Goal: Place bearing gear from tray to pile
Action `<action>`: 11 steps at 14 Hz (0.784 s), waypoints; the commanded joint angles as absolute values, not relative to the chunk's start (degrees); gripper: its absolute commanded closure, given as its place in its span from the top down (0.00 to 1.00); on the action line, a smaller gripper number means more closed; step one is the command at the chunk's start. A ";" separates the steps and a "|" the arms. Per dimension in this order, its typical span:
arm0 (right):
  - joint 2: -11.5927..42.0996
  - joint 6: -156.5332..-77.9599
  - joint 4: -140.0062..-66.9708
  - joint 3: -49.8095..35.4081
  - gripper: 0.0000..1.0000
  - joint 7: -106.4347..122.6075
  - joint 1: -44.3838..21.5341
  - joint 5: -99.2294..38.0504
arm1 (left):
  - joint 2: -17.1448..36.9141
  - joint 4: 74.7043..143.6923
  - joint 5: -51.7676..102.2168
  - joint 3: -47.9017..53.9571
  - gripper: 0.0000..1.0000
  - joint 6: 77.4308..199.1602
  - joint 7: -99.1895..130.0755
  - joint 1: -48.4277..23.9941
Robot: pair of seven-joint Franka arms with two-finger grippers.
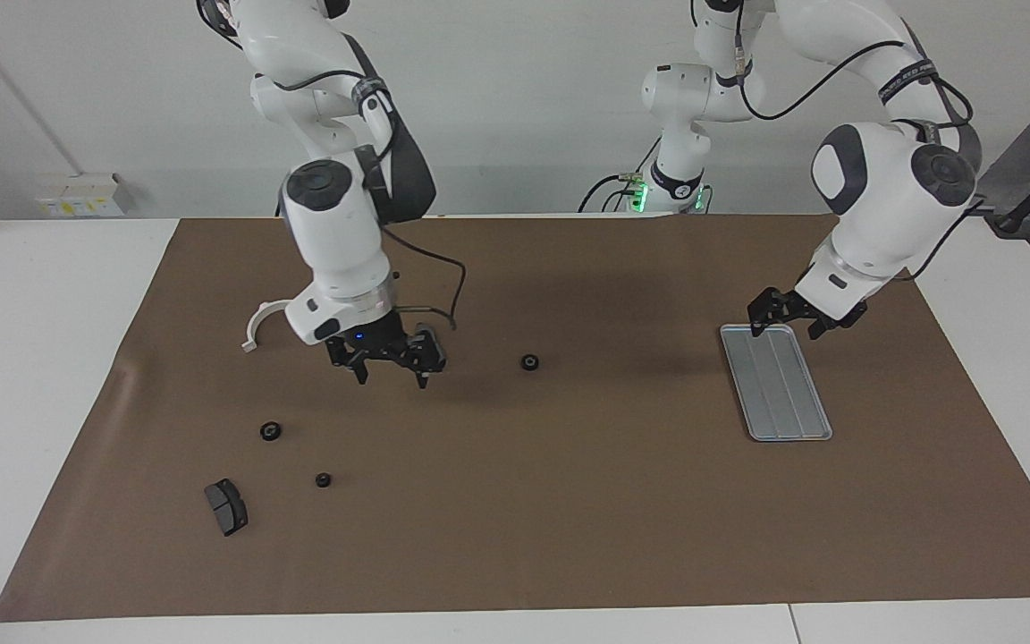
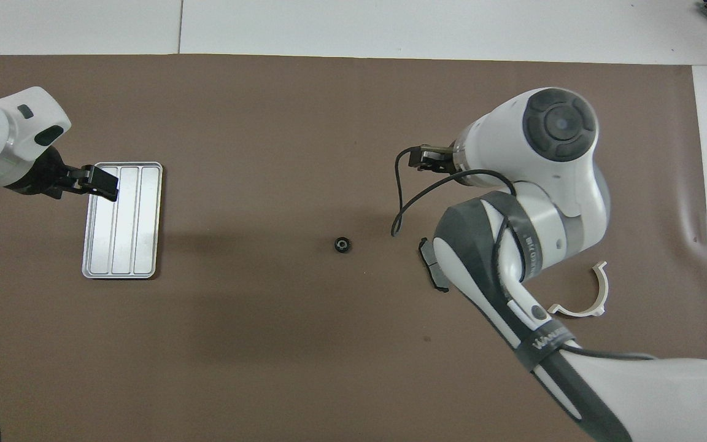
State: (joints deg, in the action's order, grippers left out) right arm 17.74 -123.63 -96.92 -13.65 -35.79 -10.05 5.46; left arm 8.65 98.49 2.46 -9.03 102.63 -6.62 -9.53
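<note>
**Tray's empty, gears are all out on the mat**

Checking in from my remote seat. The tray [image 1: 776, 383] sits bare near the left arm's end of the brown mat [image 1: 569, 537], nothing in it. I count three little black gears: one [image 1: 529, 362] mid-mat, two more [image 1: 270, 431] [image 1: 323, 480] toward the right arm's end, close to a brake pad [image 1: 225, 506] and the white bracket [image 1: 257, 324].

Left gripper [image 1: 795, 313] hangs over the tray's end farthest from the robots, jaws apart, empty. Right gripper [image 1: 387, 360] hovers over bare mat, also spread and carrying nothing.

These gears look small, hard and light, probably slick metal that might roll if nudged. I'd pinch straight down across the outer rim, fingers square, gentle squeeze.
</note>
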 commanded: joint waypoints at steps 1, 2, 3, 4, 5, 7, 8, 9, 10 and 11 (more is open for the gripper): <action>22.13 -125.06 -95.63 -20.54 1.00 -46.80 -9.40 12.97 | 4.15 97.91 -0.78 -8.35 0.99 97.84 -6.94 -8.09; 23.11 -126.46 -95.54 -22.65 1.00 -50.41 -9.40 16.05 | 2.74 98.00 -1.31 -8.35 0.99 96.78 -6.94 -7.74; 24.25 -126.65 -95.54 -24.68 1.00 -53.32 -9.40 18.00 | 1.33 98.00 -1.49 -8.35 1.00 95.81 -6.86 -7.73; 26.00 -126.65 -95.45 -26.61 1.00 -55.26 -9.58 19.76 | 0.62 98.00 -1.41 -8.35 1.00 95.28 -6.77 -7.73; 28.02 -126.65 -94.49 -28.72 1.00 -57.46 -10.10 21.60 | 0.01 98.00 -1.49 -8.35 1.00 95.10 -6.77 -7.82; 33.11 -126.65 -91.24 -29.62 1.00 -62.47 -11.85 28.70 | -0.87 97.74 -1.49 -8.26 1.00 94.66 -6.77 -8.35; 34.53 -126.82 -91.06 -31.01 1.00 -63.45 -12.13 30.57 | -1.40 96.95 -1.49 -7.91 1.00 94.40 -6.77 -8.44; 35.15 -126.83 -91.23 -31.63 1.00 -63.54 -12.13 31.72 | -1.93 96.68 -1.41 -7.65 1.00 94.48 -6.59 -8.44; 35.42 -126.83 -91.84 -31.73 1.00 -63.37 -12.30 31.82 | -2.02 96.68 -1.41 -7.65 1.00 94.57 -6.42 -8.61; 35.68 -126.83 -92.80 -31.82 1.00 -63.37 -12.48 31.82 | -2.11 96.85 -1.41 -7.56 1.00 94.66 -6.16 -8.61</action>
State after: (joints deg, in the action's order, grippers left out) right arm 34.07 -126.56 -93.38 -30.57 -62.62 -13.08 30.06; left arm -1.47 97.22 -0.07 -7.74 95.77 -6.70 -8.36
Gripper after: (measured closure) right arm 0.000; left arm 0.000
